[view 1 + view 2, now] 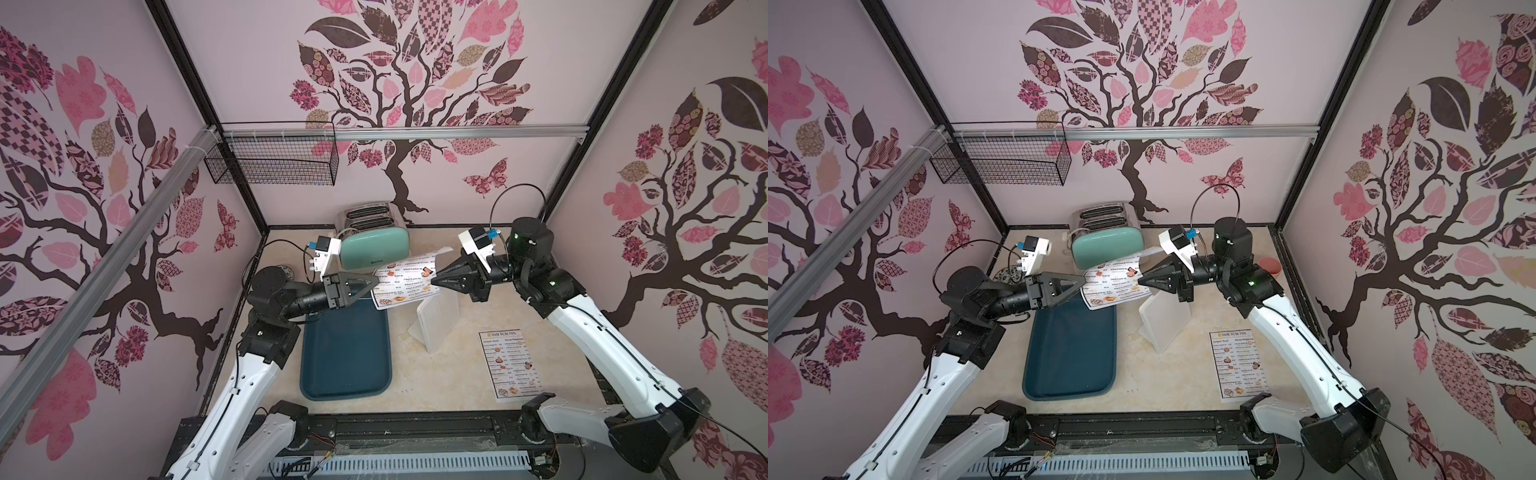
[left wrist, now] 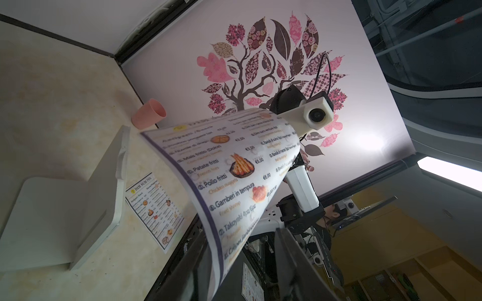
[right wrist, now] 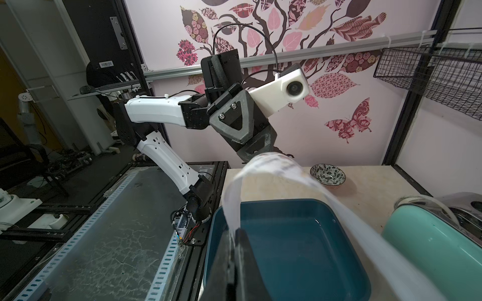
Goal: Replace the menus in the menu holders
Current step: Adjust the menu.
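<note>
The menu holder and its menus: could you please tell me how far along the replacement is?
Done: the menu holder stands empty. In hand: the right gripper is shut on a curled menu over the tray, and the left gripper has its jaws apart around the opposite edge. To do: the second menu lies flat on the table, not yet in the holder.

Pale pink walls (image 1: pixel 299 208) with tree decals (image 1: pixel 399 104), black wire basket (image 1: pixel 274 164), beige, perhaps marbled, tabletop (image 1: pixel 449 374).
</note>
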`<state>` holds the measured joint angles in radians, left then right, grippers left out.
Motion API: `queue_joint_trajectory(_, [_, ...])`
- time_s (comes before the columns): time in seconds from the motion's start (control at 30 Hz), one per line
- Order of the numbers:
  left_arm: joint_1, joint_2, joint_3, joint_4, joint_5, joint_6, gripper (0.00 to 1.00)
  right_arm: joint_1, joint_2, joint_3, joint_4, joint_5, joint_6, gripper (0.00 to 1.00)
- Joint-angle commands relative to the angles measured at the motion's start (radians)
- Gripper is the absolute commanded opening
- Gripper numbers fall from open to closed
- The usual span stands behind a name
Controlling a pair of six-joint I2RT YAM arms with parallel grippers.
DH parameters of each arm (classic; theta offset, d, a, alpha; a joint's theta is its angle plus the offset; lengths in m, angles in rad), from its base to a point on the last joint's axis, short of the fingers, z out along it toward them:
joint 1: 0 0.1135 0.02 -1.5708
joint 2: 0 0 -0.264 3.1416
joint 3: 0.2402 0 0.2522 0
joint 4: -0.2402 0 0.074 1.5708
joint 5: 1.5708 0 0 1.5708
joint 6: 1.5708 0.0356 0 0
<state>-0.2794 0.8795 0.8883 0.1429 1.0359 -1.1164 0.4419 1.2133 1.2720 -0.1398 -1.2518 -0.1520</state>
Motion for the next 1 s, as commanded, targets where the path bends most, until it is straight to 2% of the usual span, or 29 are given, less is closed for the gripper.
queue_joint_trajectory(0.0, [0.0, -0.004, 0.018, 0.055, 0.021, -0.021, 0.41, 0.003, -0.002, -0.01, 0.032, 0.003, 0.019, 0.0])
queue_joint_trajectory(0.27, [-0.004, 0.0, 0.02, 0.056, 0.017, -0.011, 0.31, 0.002, 0.008, -0.02, 0.061, 0.026, 0.089, 0.0])
queue_joint_trajectory(0.47, [-0.006, 0.001, 0.027, -0.011, 0.01, 0.051, 0.21, 0.002, 0.023, -0.016, 0.085, 0.032, 0.156, 0.0])
queue_joint_trajectory(0.67, [-0.057, 0.018, 0.074, -0.178, -0.032, 0.242, 0.0, 0.003, 0.032, -0.011, 0.067, 0.031, 0.181, 0.0])
queue_joint_trajectory(0.7, [-0.073, 0.026, 0.089, -0.218, -0.048, 0.291, 0.0, 0.0, 0.03, -0.011, 0.051, 0.042, 0.181, 0.01])
queue_joint_trajectory(0.77, [-0.099, 0.033, 0.108, -0.283, -0.087, 0.372, 0.0, -0.01, 0.014, -0.01, 0.011, 0.107, 0.181, 0.42])
queue_joint_trajectory(0.8, [-0.11, 0.031, 0.112, -0.304, -0.119, 0.41, 0.0, -0.021, -0.001, -0.015, -0.012, 0.147, 0.179, 0.55])
queue_joint_trajectory(0.87, [-0.122, 0.019, 0.108, -0.348, -0.187, 0.463, 0.0, -0.057, -0.044, -0.036, -0.044, 0.227, 0.171, 0.75])
queue_joint_trajectory(0.9, [-0.124, 0.008, 0.105, -0.375, -0.226, 0.491, 0.0, -0.069, -0.075, -0.049, -0.072, 0.314, 0.16, 0.83])
queue_joint_trajectory(0.97, [-0.124, -0.023, 0.09, -0.413, -0.294, 0.53, 0.0, -0.073, -0.131, -0.076, -0.141, 0.489, 0.11, 0.93])
